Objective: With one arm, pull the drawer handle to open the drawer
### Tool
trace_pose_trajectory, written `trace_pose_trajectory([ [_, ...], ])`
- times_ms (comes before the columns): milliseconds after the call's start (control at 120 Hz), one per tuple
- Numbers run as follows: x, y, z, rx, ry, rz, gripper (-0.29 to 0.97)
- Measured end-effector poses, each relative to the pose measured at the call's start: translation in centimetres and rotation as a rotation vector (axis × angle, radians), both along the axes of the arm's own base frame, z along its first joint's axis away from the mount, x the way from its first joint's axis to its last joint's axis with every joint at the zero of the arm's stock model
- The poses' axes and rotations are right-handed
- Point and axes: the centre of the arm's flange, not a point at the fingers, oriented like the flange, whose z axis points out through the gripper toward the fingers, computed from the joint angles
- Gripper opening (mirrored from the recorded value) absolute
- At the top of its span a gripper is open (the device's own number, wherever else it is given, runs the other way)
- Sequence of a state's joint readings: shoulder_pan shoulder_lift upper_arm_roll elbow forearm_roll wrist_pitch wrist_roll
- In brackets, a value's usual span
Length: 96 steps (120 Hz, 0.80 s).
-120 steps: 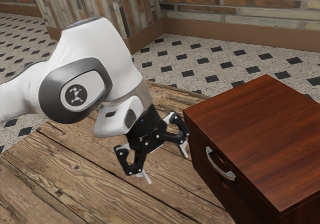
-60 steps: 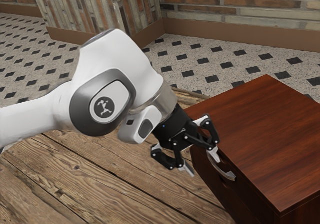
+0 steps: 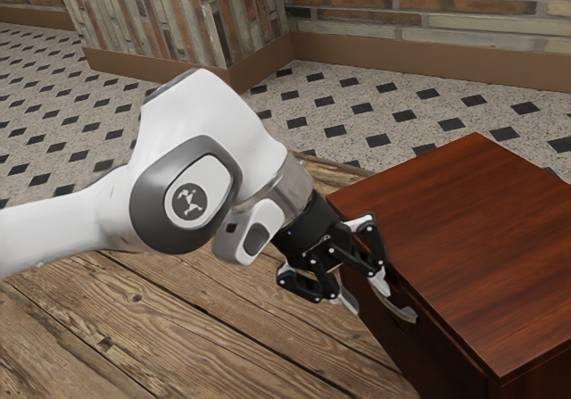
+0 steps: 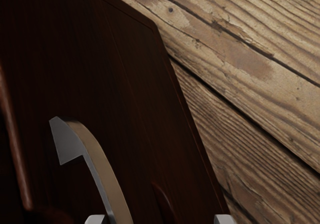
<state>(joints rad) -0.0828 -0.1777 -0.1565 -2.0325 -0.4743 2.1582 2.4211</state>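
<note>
Claw [image 3: 367,293] wide open at drawer [image 3: 393,345] front. Handle [image 4: 95,164] sits btwn its fingers, not gripped. Drawer looks shut.

Reaching in from the exterior view's left over the plank surface [image 3: 134,328], white arm [image 3: 187,194] low and close to the dark wooden cabinet [image 3: 473,238]. Right up against the drawer front [image 3: 379,336], jaws spread apart at the upper end of the silver handle [image 3: 401,308], not clamped on it.
</note>
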Motion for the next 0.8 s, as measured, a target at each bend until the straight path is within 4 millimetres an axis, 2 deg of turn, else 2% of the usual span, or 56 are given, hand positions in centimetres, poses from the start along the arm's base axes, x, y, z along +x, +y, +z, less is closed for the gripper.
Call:
trace_pose_trajectory([
  [225, -0.5, 0.2, -0.9, -0.002, -0.007, -0.016, 0.23],
  [433, -3.1, 1.2, -0.7, 0.014, -0.029, -0.021, 0.21],
  [600, -5.0, 2.8, -1.0, 0.015, -0.036, -0.009, 0.16],
  [800, -7.4, 3.8, -1.3, 0.019, -0.046, -0.011, 0.19],
])
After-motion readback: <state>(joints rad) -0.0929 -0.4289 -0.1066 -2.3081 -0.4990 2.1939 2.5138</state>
